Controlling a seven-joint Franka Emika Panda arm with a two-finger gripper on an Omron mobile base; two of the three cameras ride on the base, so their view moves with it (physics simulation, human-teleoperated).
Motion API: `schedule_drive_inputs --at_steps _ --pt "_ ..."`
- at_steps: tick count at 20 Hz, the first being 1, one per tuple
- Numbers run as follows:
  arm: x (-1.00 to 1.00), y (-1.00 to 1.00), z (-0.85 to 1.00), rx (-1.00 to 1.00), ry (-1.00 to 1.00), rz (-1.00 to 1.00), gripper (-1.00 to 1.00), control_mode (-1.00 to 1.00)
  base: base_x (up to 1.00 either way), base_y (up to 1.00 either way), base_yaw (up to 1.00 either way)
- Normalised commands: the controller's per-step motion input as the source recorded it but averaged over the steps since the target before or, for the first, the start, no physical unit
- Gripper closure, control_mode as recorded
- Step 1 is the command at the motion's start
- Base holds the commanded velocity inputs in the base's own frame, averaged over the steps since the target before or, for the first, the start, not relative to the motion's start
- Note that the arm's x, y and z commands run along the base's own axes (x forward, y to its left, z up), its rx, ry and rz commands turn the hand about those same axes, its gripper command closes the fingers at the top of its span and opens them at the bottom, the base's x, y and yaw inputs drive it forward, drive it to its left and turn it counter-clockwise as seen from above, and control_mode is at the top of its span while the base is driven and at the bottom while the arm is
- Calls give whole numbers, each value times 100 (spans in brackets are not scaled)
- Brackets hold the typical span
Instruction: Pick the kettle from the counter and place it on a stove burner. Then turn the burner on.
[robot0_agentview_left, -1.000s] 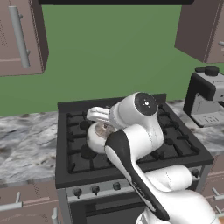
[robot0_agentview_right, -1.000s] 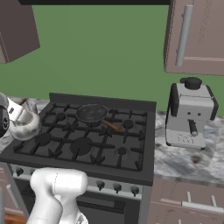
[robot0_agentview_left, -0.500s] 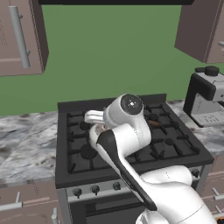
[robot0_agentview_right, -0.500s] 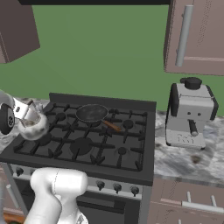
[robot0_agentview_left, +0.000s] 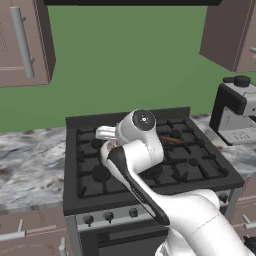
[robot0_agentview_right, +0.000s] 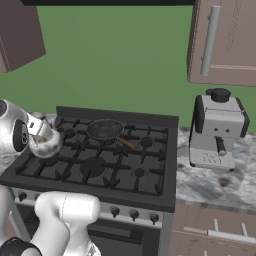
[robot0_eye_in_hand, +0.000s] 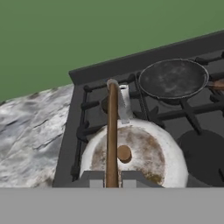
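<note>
Green wall backs the black gas stove (robot0_agentview_right: 100, 165) set into the grey-and-white marbled stone counter (robot0_agentview_left: 30, 160). At the stove's left edge, the two-finger gripper (robot0_eye_in_hand: 112, 177) is clenched on the thin brown arched handle of the squat silvery-white kettle (robot0_eye_in_hand: 144, 153), holding it just above the left grates. Beyond the kettle, toward the stove's back, sits a dark round frying pan with a wooden handle (robot0_agentview_right: 106, 129); right of the stove stands a white-and-black coffee machine (robot0_agentview_right: 217, 127). Since a second ago, the kettle has moved further in over the stove from the counter side.
</note>
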Motion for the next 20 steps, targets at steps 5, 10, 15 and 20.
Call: schedule_drive_inputs --at_steps 5,10,15,20 --pt "22 34 -17 0 6 0 100 -100 0 0 0" --pt "23 40 -28 0 9 0 100 -100 0 0 0" --pt "27 25 -36 -1 5 0 100 -100 0 0 0" --pt "31 19 -43 0 1 0 100 -100 0 0 0"
